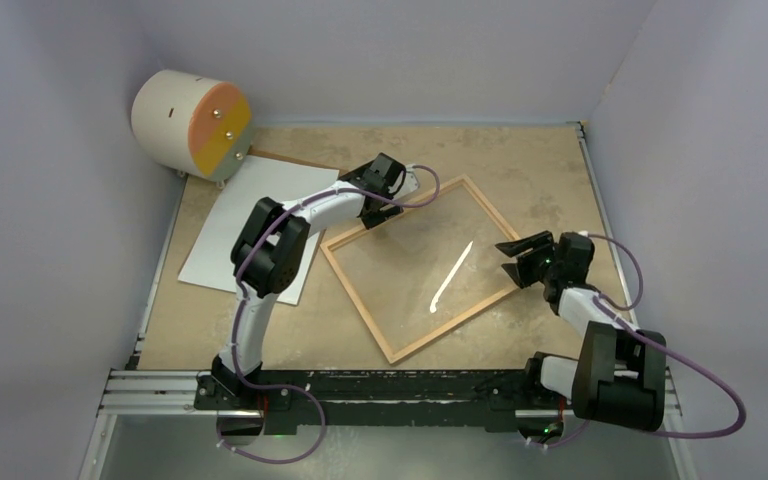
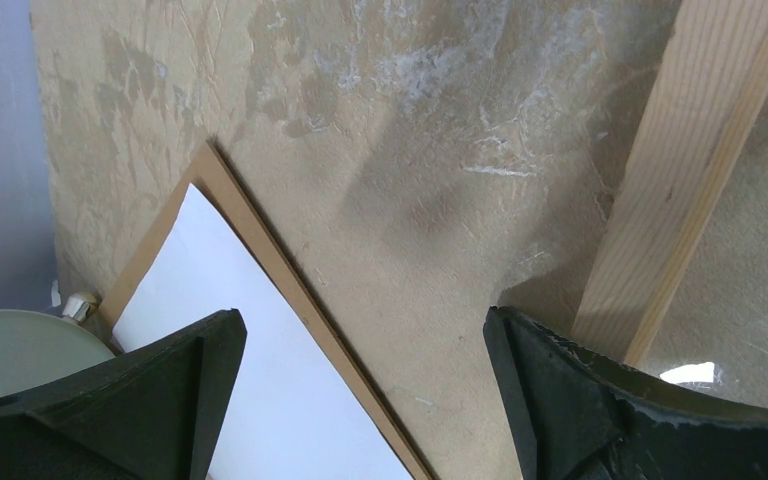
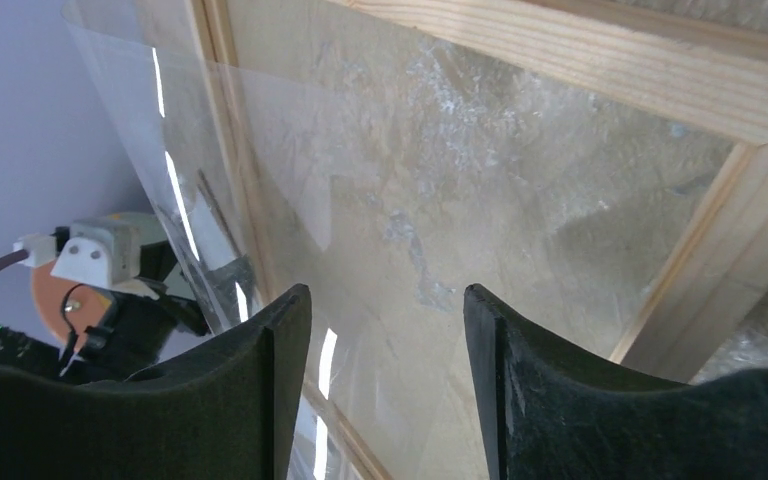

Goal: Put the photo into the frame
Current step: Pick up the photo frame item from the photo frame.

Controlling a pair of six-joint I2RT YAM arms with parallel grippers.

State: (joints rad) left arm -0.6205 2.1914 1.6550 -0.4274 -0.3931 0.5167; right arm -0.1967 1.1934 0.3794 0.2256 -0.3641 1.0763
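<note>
The frame (image 1: 463, 321) lies turned on the table, a thin light-wood rectangle with a clear pane (image 1: 415, 275) in it. The photo (image 1: 250, 225) lies white back up at the left, on a brown backing sheet (image 1: 272, 156). My left gripper (image 1: 378, 210) is open over bare table between the photo (image 2: 250, 350) and the frame's rail (image 2: 680, 180), holding nothing. My right gripper (image 1: 505, 258) is open at the frame's right side with nothing between its fingers. In the right wrist view the gripper (image 3: 385, 292) faces the pane (image 3: 360, 150), whose far edge reaches past the frame's rail (image 3: 610, 60).
A cream cylinder (image 1: 192, 122) with an orange and yellow face stands at the back left corner, close to the backing sheet (image 2: 260, 230). Grey walls close the table on three sides. A metal rail (image 1: 160, 385) runs along the near edge.
</note>
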